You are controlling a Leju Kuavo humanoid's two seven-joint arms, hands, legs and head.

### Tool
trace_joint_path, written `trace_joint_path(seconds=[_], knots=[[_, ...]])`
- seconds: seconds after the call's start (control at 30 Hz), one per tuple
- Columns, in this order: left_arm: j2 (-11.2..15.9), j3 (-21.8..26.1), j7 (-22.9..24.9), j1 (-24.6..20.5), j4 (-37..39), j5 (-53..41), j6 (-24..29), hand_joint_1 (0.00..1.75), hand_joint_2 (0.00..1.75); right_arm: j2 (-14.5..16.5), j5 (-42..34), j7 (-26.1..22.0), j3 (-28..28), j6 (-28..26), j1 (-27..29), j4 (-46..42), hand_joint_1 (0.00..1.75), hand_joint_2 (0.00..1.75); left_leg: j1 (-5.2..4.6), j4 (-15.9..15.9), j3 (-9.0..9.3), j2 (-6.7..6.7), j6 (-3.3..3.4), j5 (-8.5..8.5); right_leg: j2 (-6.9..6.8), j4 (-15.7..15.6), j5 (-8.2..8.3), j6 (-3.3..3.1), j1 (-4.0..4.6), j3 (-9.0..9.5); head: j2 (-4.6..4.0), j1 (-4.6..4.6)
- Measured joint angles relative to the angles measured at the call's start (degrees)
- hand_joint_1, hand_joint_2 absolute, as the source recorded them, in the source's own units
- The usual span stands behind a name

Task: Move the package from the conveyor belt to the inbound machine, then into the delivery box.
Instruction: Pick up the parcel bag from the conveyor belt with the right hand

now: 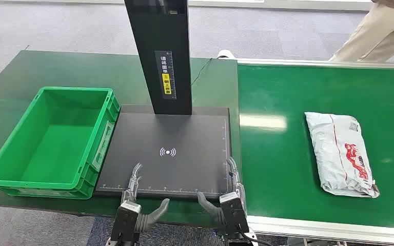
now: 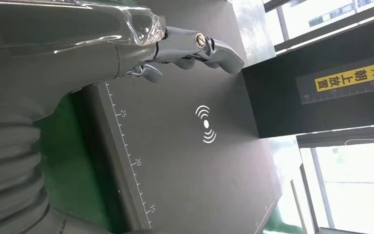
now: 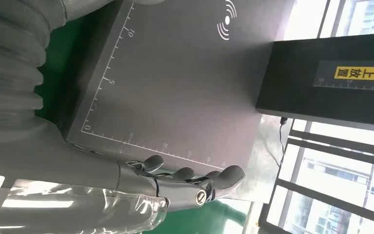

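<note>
Package (image 1: 341, 154): lying flat on the green conveyor belt (image 1: 277, 154), well apart from both hands; not yet picked up.
Scanner pad (image 1: 169, 154): bare; scanning step judged undone.
Green box (image 1: 51, 141): nothing seen inside.
Left hand (image 1: 133, 192): fingers (image 2: 209, 48) spread, nothing held, over the pad's near edge.
Right hand (image 1: 228, 189): fingers (image 3: 195, 175) apart, nothing held.
Cut off: scanner post (image 1: 161, 51) top; person (image 1: 374, 31) at far edge.

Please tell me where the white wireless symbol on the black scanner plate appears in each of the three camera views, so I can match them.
Head view: wireless symbol at the plate's middle, before the black column.
Left wrist view: symbol in mid-picture, beyond the left hand.
Right wrist view: symbol at the top edge.
Shared landmark: the column's yellow label.
</note>
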Motion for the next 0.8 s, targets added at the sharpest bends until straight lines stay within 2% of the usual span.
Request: trace_joint_path(seconds=[0.1,0.23,0.43,0.6,0.8], knots=[[0.0,-0.04,0.21,0.01,0.0,0.03,-0.11,0.0,1.75,-0.08,2.24,0.82,0.0,-1.61,0.23,-0.46,0.0,1.75,0.0,0.0,0.0,0.0,0.0,0.0,0.0,0.0,0.0,0.0,0.0,-0.01,0.0,-0.01],[0.0,-0.03,0.34,-0.01,0.04,0.07,-0.82,0.0,1.75,-0.86,10.66,5.24,-0.24,-5.29,1.23,-4.63,0.0,1.75,0.0,0.0,-0.01,0.0,0.0,0.0,0.0,0.0,0.0,0.0,0.0,-0.01,0.0,-0.02],[0.02,0.02,-1.62,-0.8,1.66,1.49,-1.49,0.0,1.75,-3.67,23.08,12.11,-4.74,-5.29,0.24,-10.11,0.0,1.75,-0.01,0.02,0.03,0.0,0.01,0.0,0.0,-0.01,0.02,0.01,-0.02,0.03,0.0,-0.02],[0.1,0.05,-3.56,-2.0,3.81,3.38,-1.68,0.0,1.75,-10.67,28.5,18.06,-12.99,-6.45,-3.74,-7.08,0.0,1.75,-0.09,0.05,0.06,-0.03,0.03,0.01,-0.02,-0.02,0.07,0.08,-0.12,0.12,0.0,-0.01],[0.3,0.08,-4.31,-2.82,4.97,4.71,-2.02,0.0,1.75,-21.18,32.26,21.88,-25.71,-0.34,-12.31,6.48,0.0,1.75,-0.2,0.07,0.05,-0.05,0.09,0.03,-0.02,-0.02,0.12,0.15,-0.23,0.12,0.0,-0.02]])
